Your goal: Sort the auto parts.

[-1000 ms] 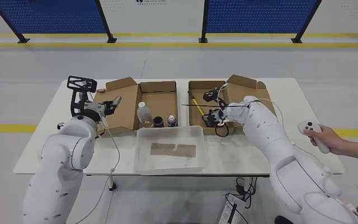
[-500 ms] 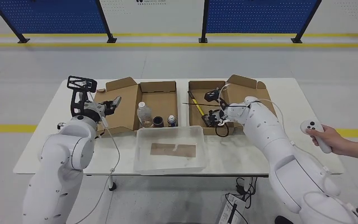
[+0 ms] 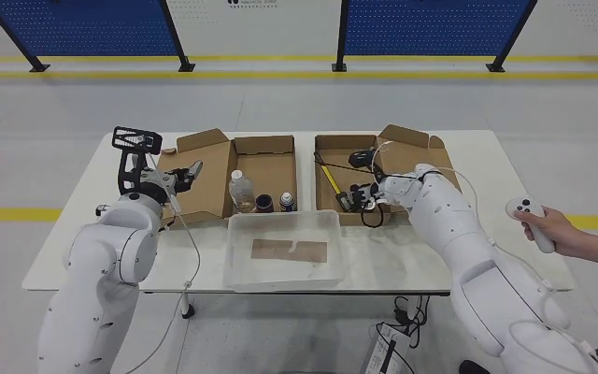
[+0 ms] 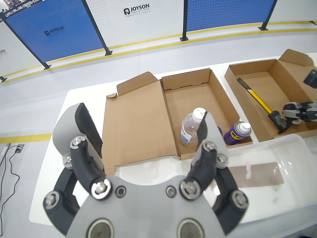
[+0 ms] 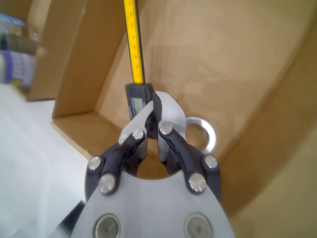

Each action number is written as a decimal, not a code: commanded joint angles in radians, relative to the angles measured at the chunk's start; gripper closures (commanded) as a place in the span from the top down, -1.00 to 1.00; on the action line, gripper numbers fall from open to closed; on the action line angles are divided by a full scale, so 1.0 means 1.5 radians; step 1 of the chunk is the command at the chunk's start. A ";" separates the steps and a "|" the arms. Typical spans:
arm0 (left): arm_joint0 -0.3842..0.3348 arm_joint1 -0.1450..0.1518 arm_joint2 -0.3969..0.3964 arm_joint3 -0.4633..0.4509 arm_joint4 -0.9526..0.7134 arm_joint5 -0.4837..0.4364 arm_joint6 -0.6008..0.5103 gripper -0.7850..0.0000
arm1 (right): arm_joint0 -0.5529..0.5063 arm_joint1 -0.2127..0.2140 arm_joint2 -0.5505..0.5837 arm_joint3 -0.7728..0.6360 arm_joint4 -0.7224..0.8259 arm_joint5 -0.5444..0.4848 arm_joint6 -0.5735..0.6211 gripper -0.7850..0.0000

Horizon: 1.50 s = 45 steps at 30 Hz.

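A yellow-scaled caliper (image 5: pixel 135 50) with a black display head lies aslant in the right cardboard box (image 3: pixel 341 142). My right gripper (image 5: pixel 153 105) is shut on that head, low over the box's near end. The top view shows the caliper (image 3: pixel 332 180) and the right gripper (image 3: pixel 353 198); the left wrist view shows them farther off, caliper (image 4: pixel 260 102) and gripper (image 4: pixel 288 118). A metal ring (image 5: pixel 205 134) rests on the box floor beside the fingers. My left gripper (image 4: pixel 145 122) hangs open and holds nothing, above the left box's flap (image 3: pixel 192 171).
The left box (image 3: pixel 266 173) holds a clear bottle (image 3: pixel 240 190), a dark jar (image 3: pixel 264 202) and a spray can (image 3: pixel 287 200) at its near end. A clear plastic bin (image 3: pixel 280 217) with a brown pad (image 3: pixel 290 251) sits in front of both boxes.
My right wrist has shifted slightly to the right inside the box, and the gripper has closed on the caliper. The left arm has kept still.
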 commanded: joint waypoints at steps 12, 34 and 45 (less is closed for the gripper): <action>0.000 0.000 0.000 0.000 0.000 0.000 0.000 1.00 | -0.003 0.014 0.013 -0.026 -0.017 -0.013 -0.036 -0.45; 0.000 0.000 0.000 0.000 0.000 0.000 0.000 1.00 | -0.047 0.075 0.085 -0.197 -0.065 -0.071 -0.165 1.00; 0.000 0.000 0.000 0.000 0.000 0.000 0.000 1.00 | -0.192 0.131 0.197 -0.417 -0.076 -0.147 -0.314 1.00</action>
